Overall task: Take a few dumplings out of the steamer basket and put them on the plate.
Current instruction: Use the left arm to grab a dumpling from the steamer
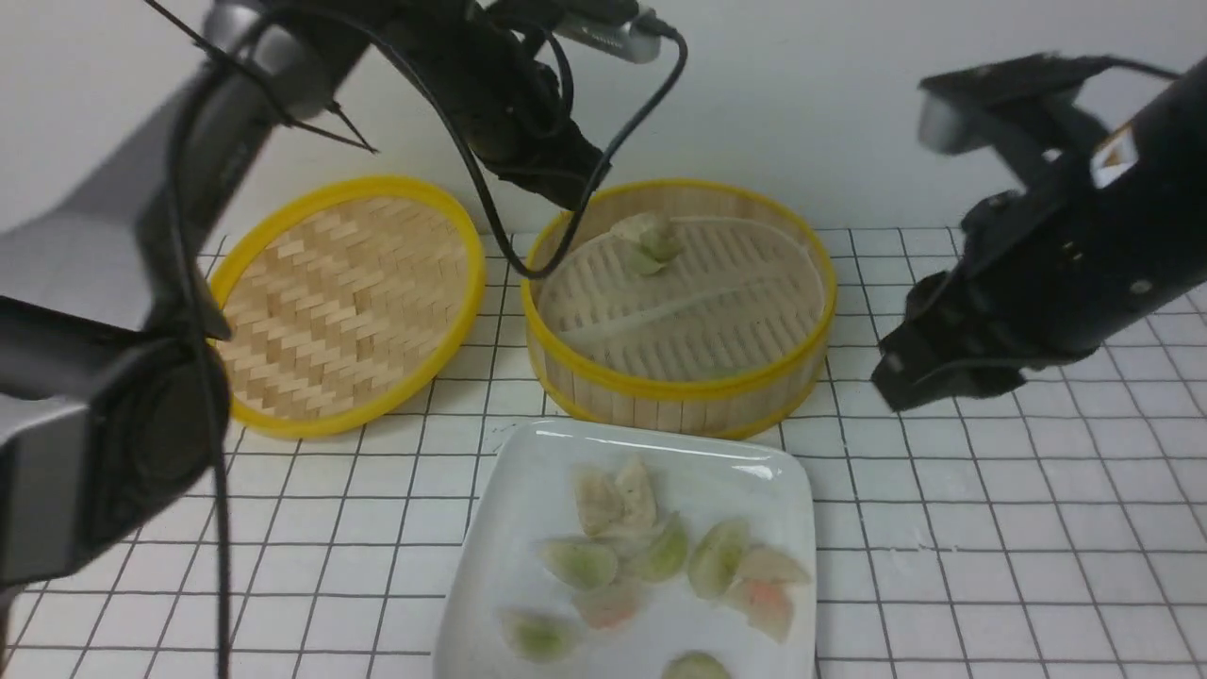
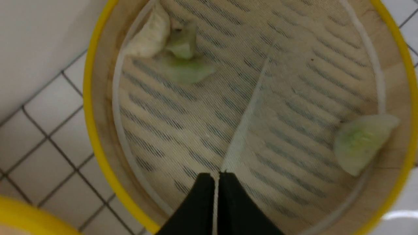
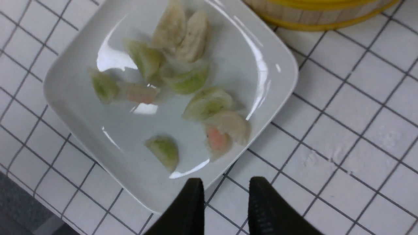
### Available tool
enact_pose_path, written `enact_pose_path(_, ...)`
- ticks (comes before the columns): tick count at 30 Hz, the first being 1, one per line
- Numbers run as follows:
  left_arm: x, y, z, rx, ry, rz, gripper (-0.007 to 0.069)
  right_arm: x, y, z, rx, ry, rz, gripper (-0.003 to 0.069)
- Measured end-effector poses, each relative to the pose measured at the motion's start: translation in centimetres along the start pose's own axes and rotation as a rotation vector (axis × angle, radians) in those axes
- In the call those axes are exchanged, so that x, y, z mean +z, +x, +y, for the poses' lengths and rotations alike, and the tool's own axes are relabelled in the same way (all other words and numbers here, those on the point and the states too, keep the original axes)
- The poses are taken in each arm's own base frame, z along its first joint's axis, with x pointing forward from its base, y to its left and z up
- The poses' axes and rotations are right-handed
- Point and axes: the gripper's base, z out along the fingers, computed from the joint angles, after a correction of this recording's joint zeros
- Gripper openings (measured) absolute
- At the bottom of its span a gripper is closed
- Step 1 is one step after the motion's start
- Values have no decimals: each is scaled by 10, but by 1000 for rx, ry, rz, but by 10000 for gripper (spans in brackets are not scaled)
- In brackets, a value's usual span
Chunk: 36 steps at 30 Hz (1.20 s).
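Pale green, pink and beige dumplings [image 1: 660, 556] mostly on the white plate [image 1: 528, 509]; four in the bamboo steamer basket [image 1: 660, 401] just behind it. Woven lid [image 1: 344, 302] alongside. Left gripper [image 2: 215, 182] pinched closed over the basket; right gripper [image 3: 225, 192] slightly parted, empty, beside the plate. Arm sticker [image 1: 1113, 151] unreadable.

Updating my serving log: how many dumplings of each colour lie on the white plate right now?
Green dumplings: 5
Beige dumplings: 3
Pinkish-orange dumplings: 2
Total on the plate: 10
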Motion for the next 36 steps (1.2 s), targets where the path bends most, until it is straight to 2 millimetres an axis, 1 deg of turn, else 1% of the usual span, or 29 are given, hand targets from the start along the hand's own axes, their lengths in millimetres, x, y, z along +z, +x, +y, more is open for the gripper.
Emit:
enact_pose_path(1, 12, 1, 4, 33, 5, -2, 29, -9, 2, -1, 16, 8, -23, 166)
enact_pose_path(2, 26, 4, 7, 50, 12, 5, 43, -11, 3, -2, 22, 13, -30, 165)
enact_pose_path(3, 28, 5, 7, 59, 15, 5, 47, -15, 4, -2, 25, 15, -39, 164)
enact_pose_path(4, 46, 8, 11, 82, 25, 2, 87, -22, 6, -3, 39, 25, -56, 161)
enact_pose_path(6, 57, 10, 13, 104, 29, -8, 131, -27, 8, -3, 47, 30, -68, 160)
enact_pose_path(8, 71, 13, 14, 126, 28, -16, 205, -30, 9, -2, 65, 30, -75, 160)
enact_pose_path(10, 78, 14, 13, 145, 25, -26, 265, -30, 9, -2, 78, 29, -76, 160)
enact_pose_path(12, 85, 12, 11, 187, 12, -48, 346, -30, 9, -2, 95, 28, -77, 160)
enact_pose_path(15, 97, 12, 7, 271, 1, -66, 428, -30, 9, -2, 112, 28, -77, 160)
enact_pose_path(17, 104, 13, 5, 316, -3, -72, 454, -30, 9, -2, 112, 28, -77, 160)
enact_pose_path(18, 111, 14, 3, 349, -3, -76, 465, -30, 9, -2, 112, 28, -77, 160)
enact_pose_path(20, 118, 15, 1, 389, -3, -80, 470, -30, 9, -2, 113, 27, -76, 160)
enact_pose_path(23, 130, 21, -1, 435, 10, -71, 470, -30, 9, -2, 118, 26, -76, 160)
enact_pose_path(27, 133, 21, -1, 484, 11, -81, 465, -30, 9, -1, 121, 23, -77, 160)
enact_pose_path(29, 134, 21, -1, 505, 12, -83, 433, -30, 9, -1, 122, 23, -77, 160)
enact_pose_path(30, 135, 22, -1, 510, 12, -83, 392, -30, 9, -1, 122, 23, -77, 160)
enact_pose_path(31, 135, 22, -1, 512, 12, -78, 295, -30, 9, -1, 122, 23, -77, 160)
enact_pose_path(32, 135, 23, -1, 507, 15, -73, 251, -30, 9, -1, 122, 23, -77, 160)
enact_pose_path(34, 135, 23, 0, 491, 6, -63, 102, -30, 9, -1, 122, 23, -77, 160)
enact_pose_path(35, 135, 23, 0, 479, -1, -57, 57, -30, 9, -1, 122, 23, -77, 160)
enact_pose_path(36, 133, 23, 0, 475, -5, -53, 45, -30, 9, -1, 122, 23, -77, 160)
